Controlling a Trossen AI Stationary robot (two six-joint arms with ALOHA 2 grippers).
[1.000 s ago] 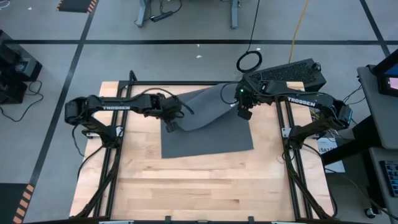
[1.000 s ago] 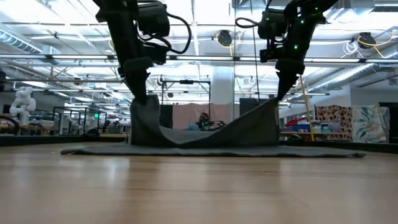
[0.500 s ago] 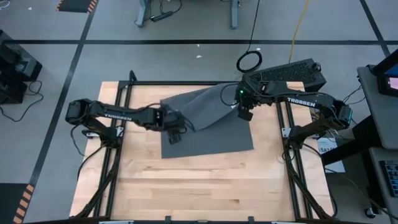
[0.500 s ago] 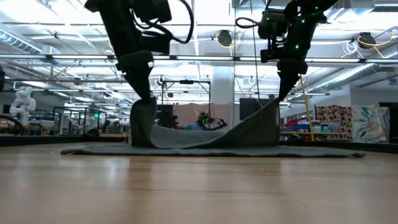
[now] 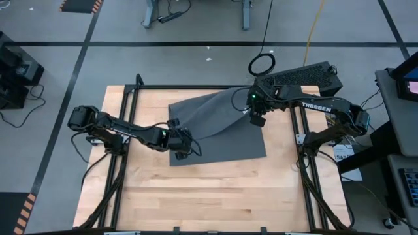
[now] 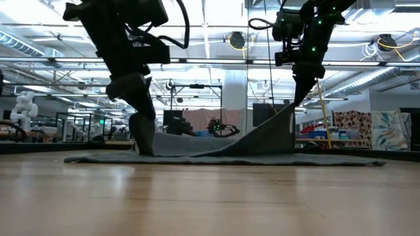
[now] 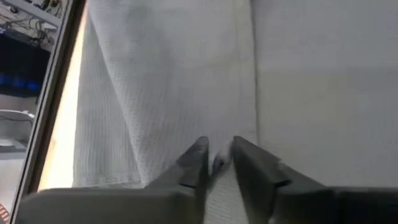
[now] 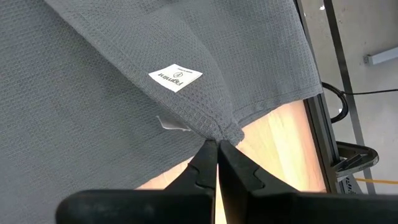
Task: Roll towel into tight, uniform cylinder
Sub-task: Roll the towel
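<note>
Setting: robotics lab in a large industrial hall. Evidence: wooden desk (image 5: 209,196) in a black metal frame on grey concrete floor (image 5: 196,59) marked with black tape lines; exposed ceiling trusses and strip lights (image 6: 210,33); white humanoid robot (image 6: 25,108) in the background; cables and electronics beside the rig.

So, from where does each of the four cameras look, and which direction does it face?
High: overhead, facing down; both arms, towel.
Low: at table height, facing the room; arms descend onto towel.
Left wrist: behind left pincer, on cloth.
Right wrist: behind right pincer, pinching the corner near the white tag.
Shared: all show the towel.
</note>
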